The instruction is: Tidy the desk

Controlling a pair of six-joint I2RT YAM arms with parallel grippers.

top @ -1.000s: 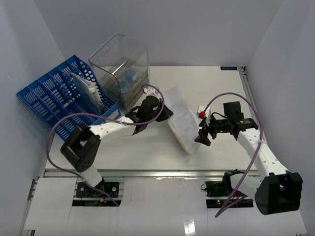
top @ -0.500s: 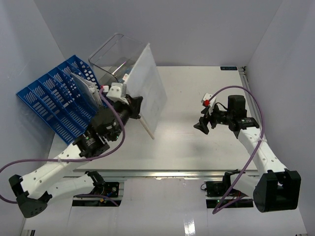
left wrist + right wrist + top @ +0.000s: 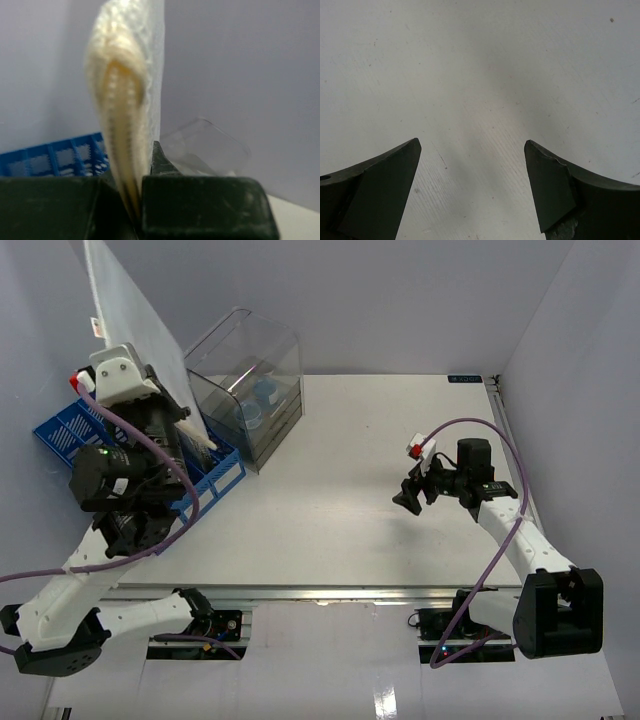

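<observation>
White walls on three sides from above, and below them the desk (image 3: 360, 440), wide and flat under both arms. At its left rear corner, blue file rack (image 3: 60, 430), and just beside it clear bin (image 3: 245, 380). Left gripper (image 3: 172, 412) high over the rack, clamped on a padded envelope (image 3: 135, 320) that stands upright. Right gripper (image 3: 410, 498) low over bare desk, well apart from everything. From the left wrist: envelope edge-on, pinched only at its bottom edge between the jaws, with rack and bin behind. From the right wrist: fingers (image 3: 375, 185) spread wide, holding nothing, only desk surface between. Probably heads for a rack slot next. May sway or fold, being held by one edge only. May catch on a divider and slip out of the grip, or miss the slot and drop behind the rack.
</observation>
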